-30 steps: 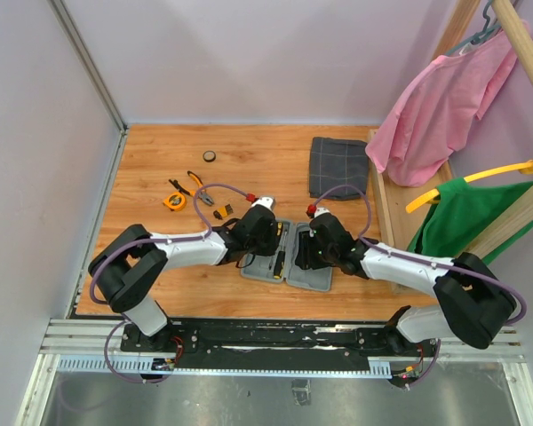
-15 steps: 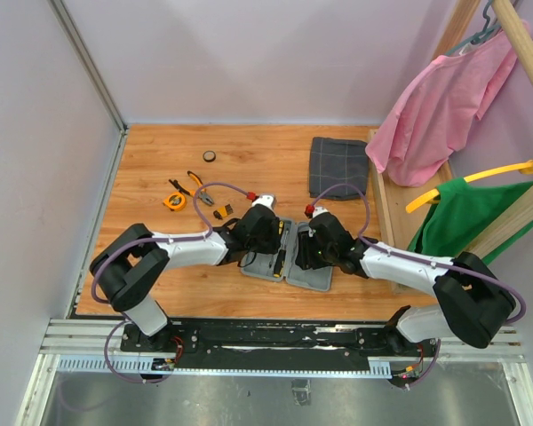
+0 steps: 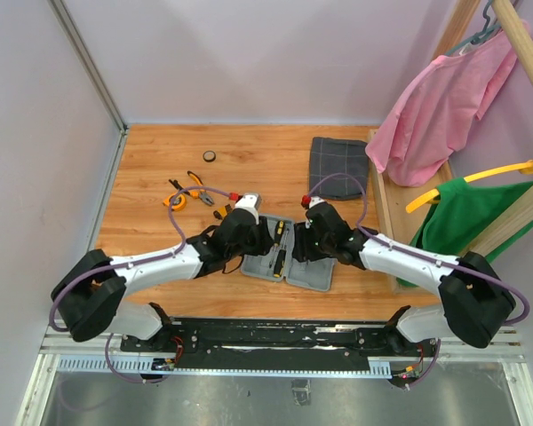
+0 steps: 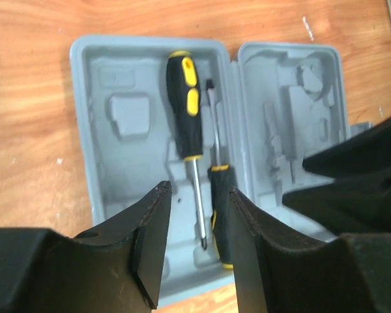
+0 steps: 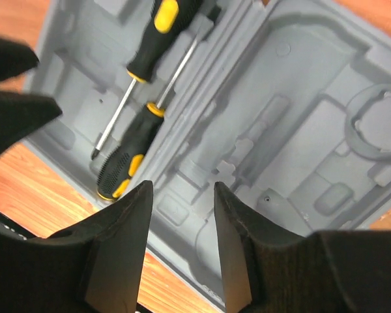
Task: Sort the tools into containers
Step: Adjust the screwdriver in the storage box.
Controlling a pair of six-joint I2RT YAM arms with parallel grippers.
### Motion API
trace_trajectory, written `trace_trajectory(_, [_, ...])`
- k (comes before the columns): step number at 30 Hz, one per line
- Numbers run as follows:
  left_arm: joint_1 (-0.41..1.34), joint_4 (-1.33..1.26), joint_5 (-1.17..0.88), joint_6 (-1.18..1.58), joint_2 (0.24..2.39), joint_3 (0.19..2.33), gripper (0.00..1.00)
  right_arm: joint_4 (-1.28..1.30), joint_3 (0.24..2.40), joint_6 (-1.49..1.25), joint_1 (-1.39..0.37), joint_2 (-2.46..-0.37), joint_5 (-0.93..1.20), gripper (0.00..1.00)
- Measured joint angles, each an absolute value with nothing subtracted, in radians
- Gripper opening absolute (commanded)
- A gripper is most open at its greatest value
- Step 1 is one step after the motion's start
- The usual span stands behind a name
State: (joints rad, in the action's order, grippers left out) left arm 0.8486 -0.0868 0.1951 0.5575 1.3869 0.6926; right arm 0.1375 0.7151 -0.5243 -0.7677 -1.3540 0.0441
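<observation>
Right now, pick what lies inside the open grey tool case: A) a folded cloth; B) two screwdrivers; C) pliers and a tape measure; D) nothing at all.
B: both wrist views show one screwdriver and a second screwdriver lying side by side, pointing opposite ways, in one half of the tool case.

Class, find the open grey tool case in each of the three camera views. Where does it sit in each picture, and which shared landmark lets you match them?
Top external: the tool case lies open at lower centre.
Left wrist: it fills the upper two-thirds, both halves showing.
Right wrist: it fills nearly the whole picture, at a slant.
Shared landmark: the two screwdrivers lying head to tail in one half, beside the hinge.
</observation>
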Motion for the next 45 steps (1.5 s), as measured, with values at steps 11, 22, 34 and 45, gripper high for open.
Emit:
trace_trajectory(11, [0.849,-0.083,0.196,0.598,1.211,0.5,0.41,0.19,0.995,-0.592,-0.767,-1.528,-0.026,0.39])
trace_trajectory(22, [0.849,-0.082,0.184,0.603,1.164,0.475,0.4,0.271,1.197,-0.657,-0.757,-1.76,-0.084,0.28])
trace_trajectory(34, [0.849,-0.087,0.178,0.603,1.164,0.475,0.4,0.313,1.261,-0.659,-0.749,-1.842,-0.101,0.26])
trace_trajectory(45, [0.849,-0.09,0.17,0.602,1.179,0.475,0.4,0.327,1.265,-0.659,-0.749,-1.851,-0.096,0.28])
